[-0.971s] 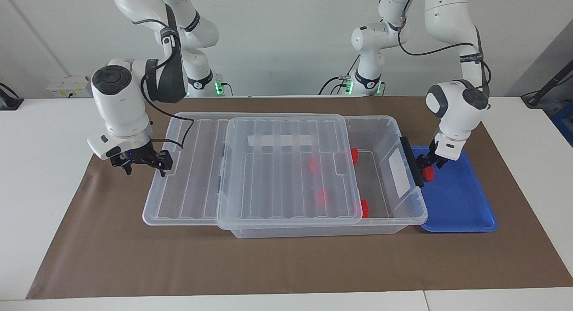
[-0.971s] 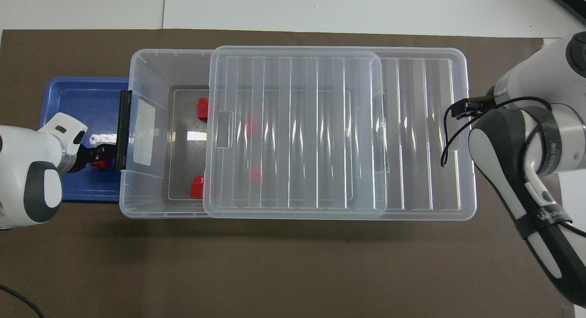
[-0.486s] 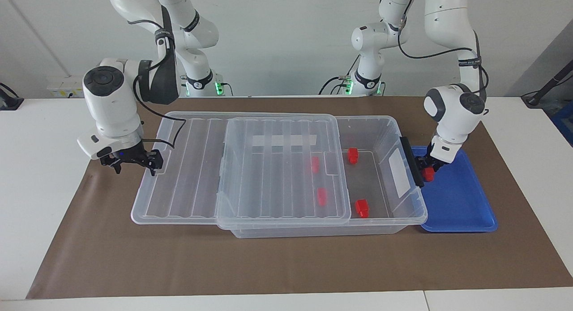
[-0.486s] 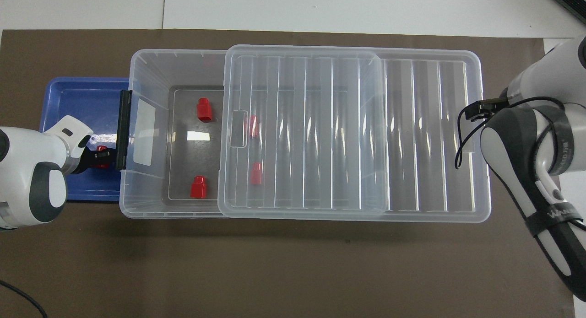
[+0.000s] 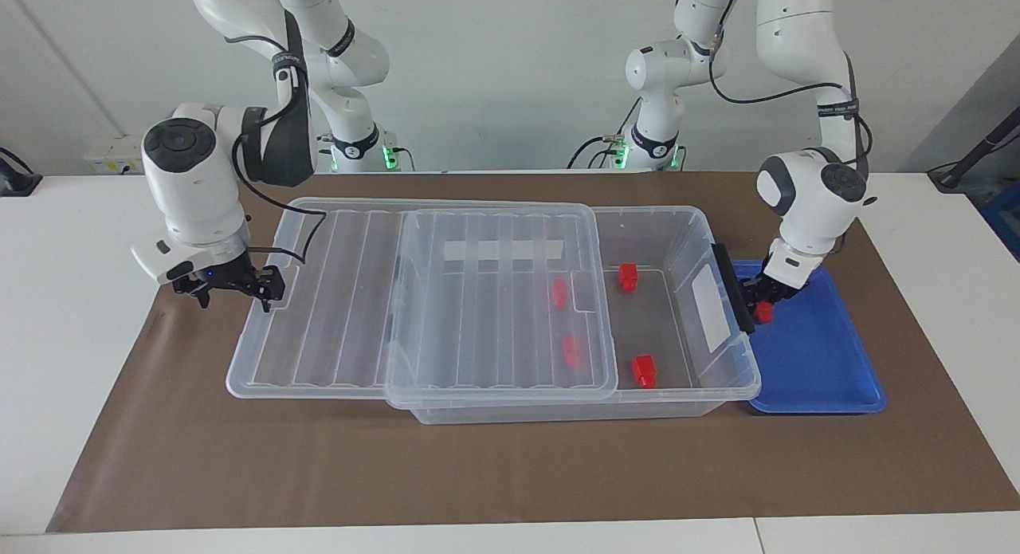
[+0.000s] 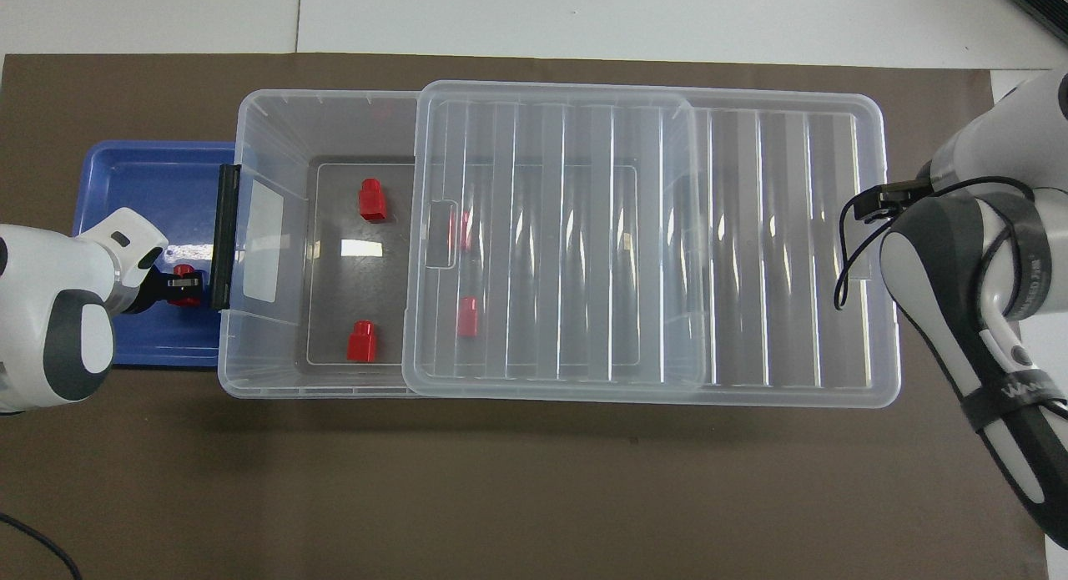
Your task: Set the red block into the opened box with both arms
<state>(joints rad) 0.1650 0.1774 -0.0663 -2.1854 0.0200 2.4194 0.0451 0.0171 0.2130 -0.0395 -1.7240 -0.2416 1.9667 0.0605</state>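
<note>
In the blue tray (image 5: 821, 363) our left gripper (image 5: 763, 300) was clamped on the red block (image 5: 764, 312) just beside the box (image 5: 721, 379), while our right gripper (image 5: 233, 287) stood open at the slid-back lid's (image 5: 335, 299) edge.

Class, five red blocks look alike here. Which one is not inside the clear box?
The red block on the blue tray, between the left gripper's shut fingers beside the box's black handle. The other four lie on the box floor.

Lid (image 5: 414, 299) blurs two red blocks (image 5: 570, 350) beneath.
</note>
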